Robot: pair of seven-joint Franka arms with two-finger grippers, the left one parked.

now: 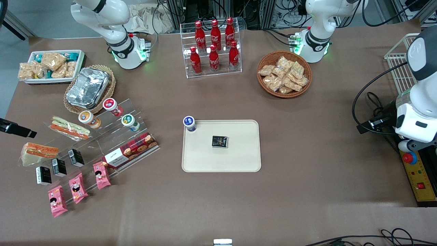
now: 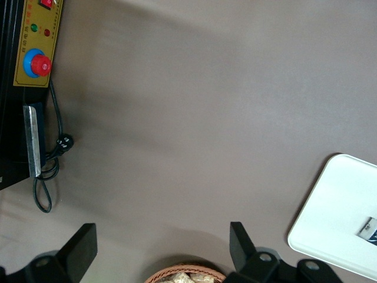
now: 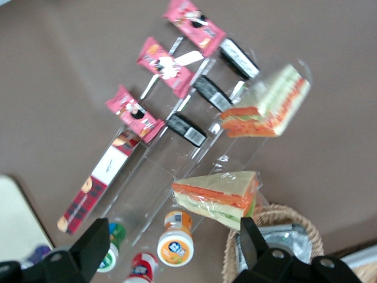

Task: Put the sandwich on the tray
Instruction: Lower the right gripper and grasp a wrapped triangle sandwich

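The sandwich (image 1: 38,152) is a small white-bread wedge with orange-red filling, lying on the clear display rack toward the working arm's end of the table; it also shows in the right wrist view (image 3: 268,107). The cream tray (image 1: 222,161) lies mid-table and holds a small black carton (image 1: 219,141) and a blue-capped cup (image 1: 189,123). My right gripper (image 3: 174,236) is open and empty, high above the rack, over an orange-capped cup (image 3: 175,240) and beside a longer striped sandwich (image 3: 218,197). Only a black part of the gripper (image 1: 16,129) shows in the front view.
The rack also holds black cartons (image 1: 58,167), pink packets (image 1: 78,188), a red plaid box (image 1: 131,150) and capped cups (image 1: 111,106). A foil container in a wicker basket (image 1: 88,87) and a white snack bin (image 1: 51,65) stand nearby. Cola bottles (image 1: 213,48) and a snack basket (image 1: 284,73) stand farther back.
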